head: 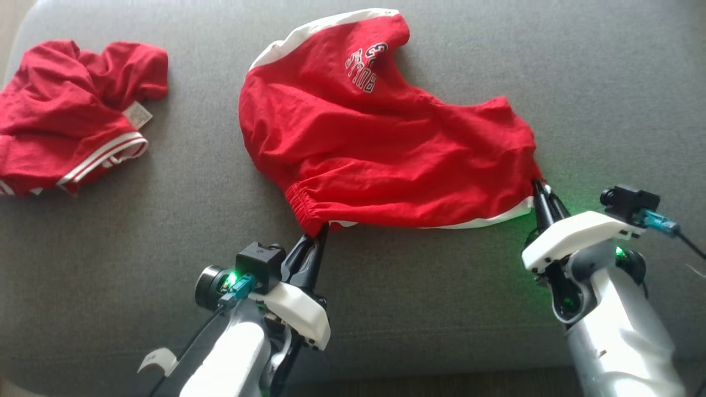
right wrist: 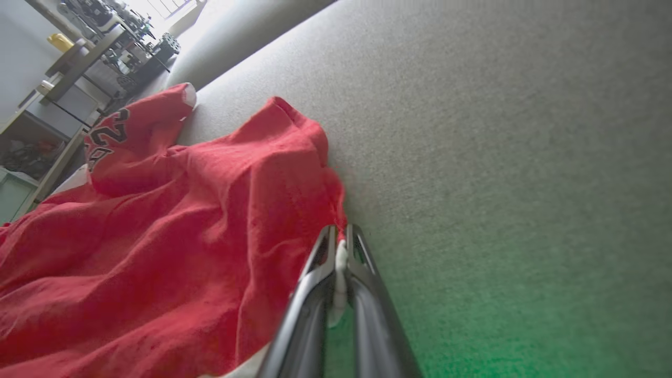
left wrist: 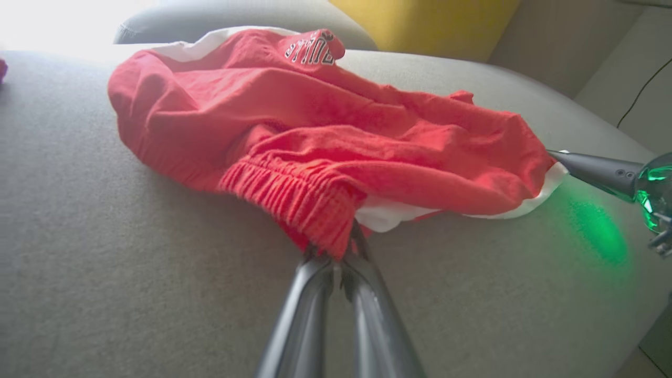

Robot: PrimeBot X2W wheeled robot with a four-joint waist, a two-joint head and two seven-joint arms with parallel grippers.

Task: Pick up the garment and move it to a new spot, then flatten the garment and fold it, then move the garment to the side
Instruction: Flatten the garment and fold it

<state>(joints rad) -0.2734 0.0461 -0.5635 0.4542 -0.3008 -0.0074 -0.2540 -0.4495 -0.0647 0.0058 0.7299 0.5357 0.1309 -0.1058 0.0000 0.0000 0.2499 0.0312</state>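
Our left gripper [head: 319, 234] is closed tight, its two dark fingers pinching the gathered elastic waistband [left wrist: 294, 197] at the near left corner of the garment [head: 375, 143]. In the left wrist view the ribbed red cloth bunches over the fingertips. Our right gripper [head: 538, 186] is likewise clamped shut on the near right corner. In the right wrist view a strip of the white hem [head: 485, 219] sits squeezed between the two fingers, with red cloth spilling away to the left of them. Between our two grips the near edge of the garment runs roughly straight across, and the rest lies spread but wrinkled on the grey cushion [head: 165, 248], reaching away from us. Its far end narrows to a lobe that carries black-and-white lettering [head: 367, 66], too folded for us to read, and a white band [head: 320, 27] runs along the far left edge. A green glow [left wrist: 598, 231] from the right arm falls on the cushion beside that gripper. Well apart, at the far left of the cushion, a second red garment [head: 66, 116] lies crumpled, showing white stripes along one edge and a small label [head: 138, 114]. Past the cushion, the left wrist view shows a yellow cushion [left wrist: 420, 23], and the right wrist view shows shelves [right wrist: 68, 63] in the room beyond.
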